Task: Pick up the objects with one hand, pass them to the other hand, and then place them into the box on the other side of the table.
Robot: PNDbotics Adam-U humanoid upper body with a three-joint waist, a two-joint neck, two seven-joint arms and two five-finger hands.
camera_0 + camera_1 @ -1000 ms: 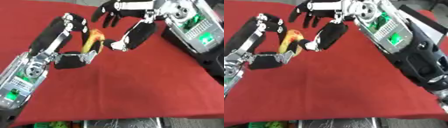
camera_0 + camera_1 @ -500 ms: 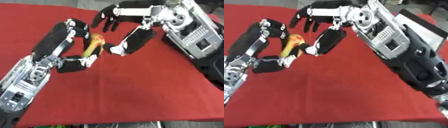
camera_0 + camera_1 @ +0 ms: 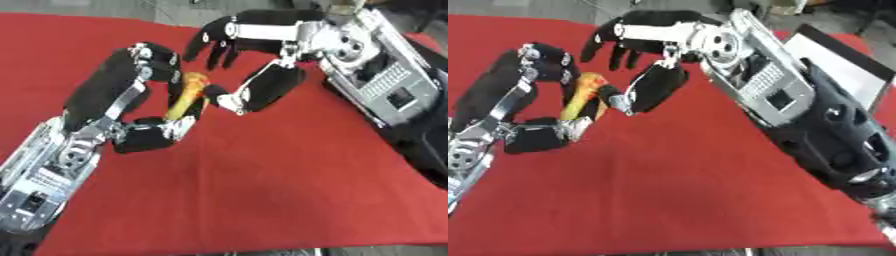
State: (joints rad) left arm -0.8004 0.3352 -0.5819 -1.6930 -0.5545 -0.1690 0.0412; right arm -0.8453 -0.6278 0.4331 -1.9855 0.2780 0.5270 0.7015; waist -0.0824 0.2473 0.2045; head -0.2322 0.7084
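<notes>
A yellow and orange elongated object (image 3: 187,96) stands nearly upright over the red table (image 3: 262,190). My left hand (image 3: 131,95) is curled round it, fingers above and thumb below. My right hand (image 3: 254,65) reaches in from the upper right. Its fingers (image 3: 219,42) hang spread just above and behind the object's top. Its thumb (image 3: 262,92) lies against the object's right side. A white box with a black rim shows behind my right forearm.
The red cloth covers the whole table. My right forearm (image 3: 798,110) crosses the upper right of the table. Grey floor shows past the table's far side.
The whole picture has shifted, so the camera has moved. The two hands stay together around the object, with the right thumb now against it.
</notes>
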